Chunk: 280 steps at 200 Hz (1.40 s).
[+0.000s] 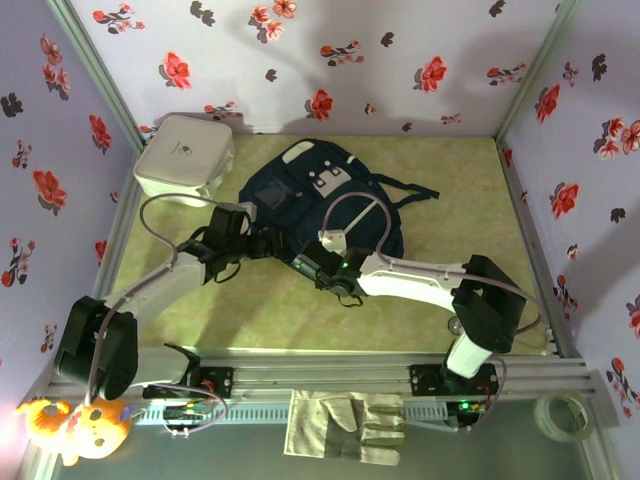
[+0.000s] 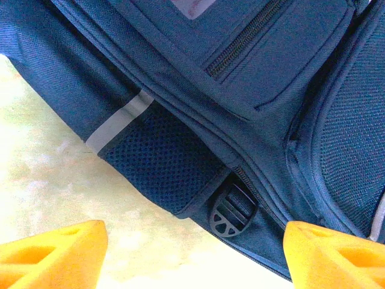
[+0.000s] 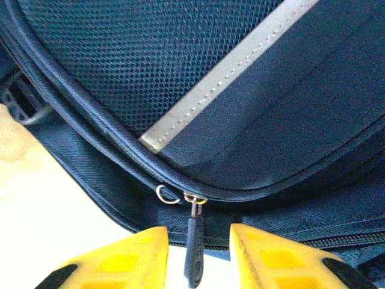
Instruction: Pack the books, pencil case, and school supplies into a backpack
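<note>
The navy backpack (image 1: pixel 320 200) lies flat on the table's far middle, with its pale stripe (image 3: pixel 228 66) running across dark mesh. My right gripper (image 3: pixel 198 241) is at its near edge, open. The dark zipper pull (image 3: pixel 194 253) hangs between the yellow fingers (image 3: pixel 120 259) with a gap on each side. My left gripper (image 2: pixel 195 241) stands wide open at the backpack's left near edge. A black strap buckle (image 2: pixel 231 211) lies just beyond its fingertips and nothing is between them. From above, the left gripper (image 1: pixel 262 243) and right gripper (image 1: pixel 305 265) sit close together. The books, pencil case and school supplies are out of view.
A white square box (image 1: pixel 185 155) stands at the back left, near the backpack. Floral walls close in the table on three sides. On the near rail lie a work glove (image 1: pixel 345 425), a tape roll (image 1: pixel 560 415) and a plush toy (image 1: pixel 85 425).
</note>
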Tool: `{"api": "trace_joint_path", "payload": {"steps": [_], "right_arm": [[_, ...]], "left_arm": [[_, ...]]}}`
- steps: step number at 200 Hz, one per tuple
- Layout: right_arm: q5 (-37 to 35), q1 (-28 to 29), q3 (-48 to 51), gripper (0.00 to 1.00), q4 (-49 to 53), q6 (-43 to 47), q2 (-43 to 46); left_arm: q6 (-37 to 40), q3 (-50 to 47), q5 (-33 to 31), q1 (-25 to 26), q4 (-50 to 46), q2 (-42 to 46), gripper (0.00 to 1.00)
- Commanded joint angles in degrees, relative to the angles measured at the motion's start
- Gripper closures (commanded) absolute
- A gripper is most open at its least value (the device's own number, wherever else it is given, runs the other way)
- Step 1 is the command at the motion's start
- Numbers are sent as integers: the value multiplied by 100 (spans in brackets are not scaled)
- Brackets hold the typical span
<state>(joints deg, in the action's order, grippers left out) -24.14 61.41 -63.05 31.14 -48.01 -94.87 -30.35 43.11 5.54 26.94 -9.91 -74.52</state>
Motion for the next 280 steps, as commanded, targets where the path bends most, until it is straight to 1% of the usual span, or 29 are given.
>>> {"api": "trace_joint_path", "payload": {"steps": [1,29,55,69,88,100,119,170,217,263,270,280], "right_arm": [[-80,23,-218,69,271,63,-209],[118,26,-278,70,235,116,-395],[6,21,-346,75,384,72,-495],[-94,12,-366,78,485,55,-523],[-128,12,-315,85,448,33,-516],[-152,-5,-314,88,470,12,-522],[-191,-17,-261,93,422,-19,-483],[-161,-74,-54,94,221,28,-318],[-141,-92,42,97,122,47,-273],[-56,-142,173,97,-26,37,-125],[-62,-142,170,98,-16,37,-103],[-84,-155,178,98,34,31,-77]], "left_arm": [[-139,36,-91,-38,-202,96,23],[-198,161,59,-34,-252,52,25],[-389,224,343,-40,-151,34,29],[-608,213,629,-35,25,9,31],[-1067,193,1202,-10,490,-112,33],[-1322,219,1419,52,758,-237,34],[-1575,307,1475,174,975,-490,36],[-1840,620,1587,271,1228,-1171,41],[-1819,864,1599,277,1255,-1575,52],[-1609,1119,1905,360,1250,-2027,61],[-1560,1182,1915,369,1196,-2083,64],[-1484,1279,1914,376,1104,-2173,73]]}}
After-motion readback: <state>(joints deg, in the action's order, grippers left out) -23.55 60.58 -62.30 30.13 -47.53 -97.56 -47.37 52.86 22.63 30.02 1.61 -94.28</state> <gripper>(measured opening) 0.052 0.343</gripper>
